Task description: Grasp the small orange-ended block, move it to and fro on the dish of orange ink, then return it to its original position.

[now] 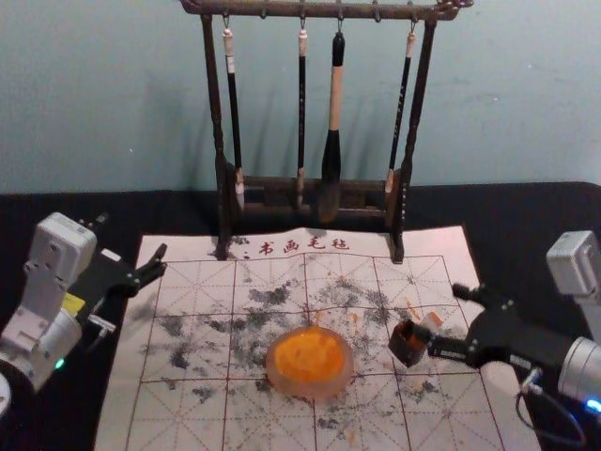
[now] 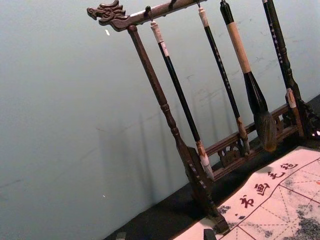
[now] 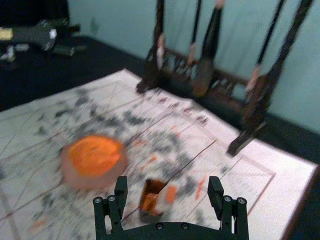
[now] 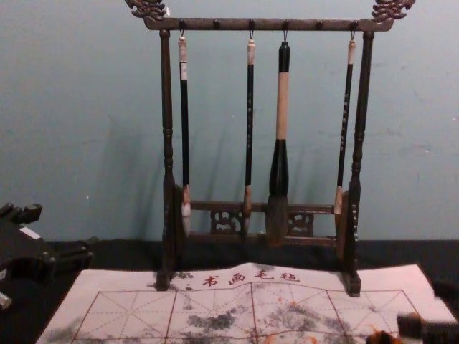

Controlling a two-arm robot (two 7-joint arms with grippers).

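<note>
In the head view, the left gripper waits at left, jaws parted, empty; the right gripper reaches toward the orange-ended block at the dark box, right of the ink dish. In the right wrist view, its jaws stand wide apart, holding nothing.

In the upper middle of the head view there is one rack. On it hang four brushes: three are slim, and one is thick. Its top bar has two carved ends. Below, I count one mat with four written characters, one dish, one dark box and one small block. The grippers are two: left gripper at left of the frame, right gripper at right.
</note>
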